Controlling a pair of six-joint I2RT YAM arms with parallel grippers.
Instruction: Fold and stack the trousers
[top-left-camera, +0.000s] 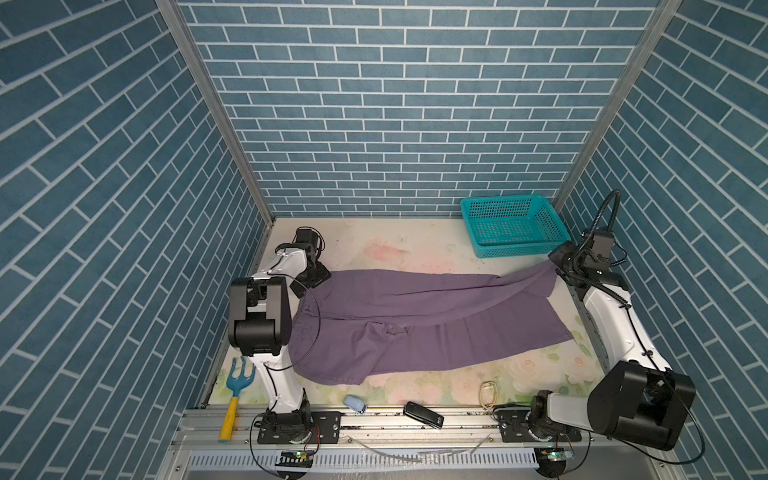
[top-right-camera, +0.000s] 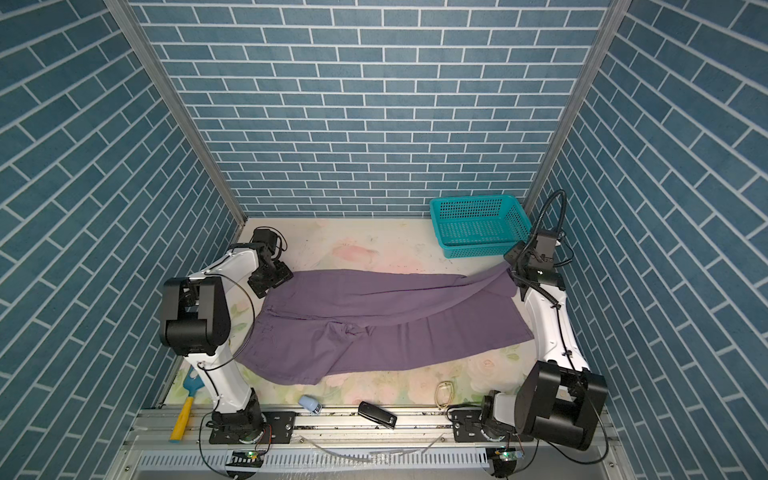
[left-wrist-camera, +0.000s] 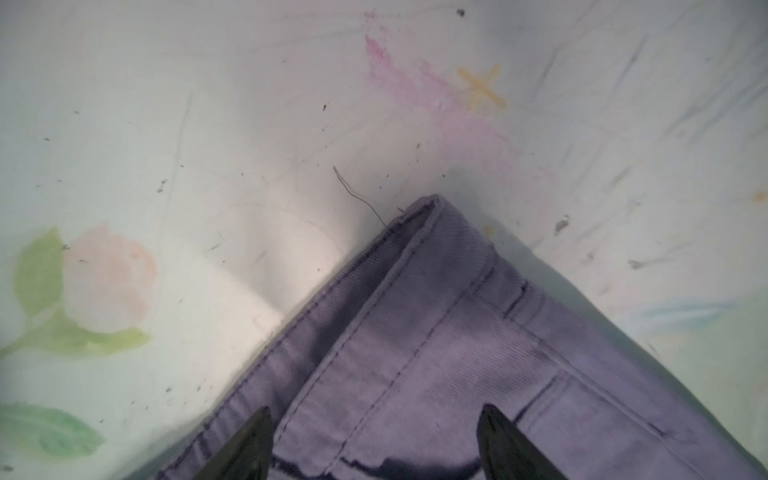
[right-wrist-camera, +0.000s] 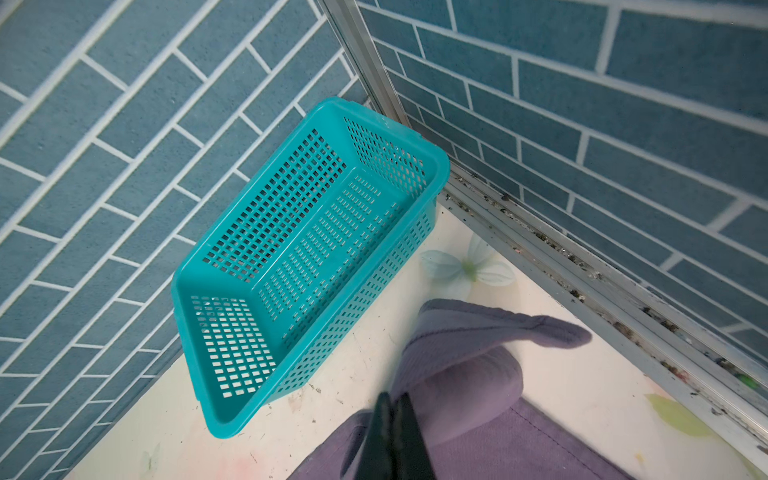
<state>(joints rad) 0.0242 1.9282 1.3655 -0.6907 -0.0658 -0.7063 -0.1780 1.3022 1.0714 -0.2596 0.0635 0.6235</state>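
1. Judged early: no finished fold yet on the large muted purple thin-fabric trousers. Leg-on-leg fold, halving and stacking all left.
2. Lying lengthwise on the pale floral desk, stretched between both pincers, with the waistband at the left pincer and the leg ends toward the right pincer.
3. Left pincer: open, jaws apart astride the stitched waistband corner, gripping nothing.
4. Right pincer: closed on a bunched leg hem, lifted off the desk, that leg drawn taut and partly overlapping the other.
5. Look: mostly smooth, puckered at the crotch midway between pincers, second leg flat with its hem free.
6. Just beyond the right pincer: teal perforated plastic basket, near the held hem, not touching it.
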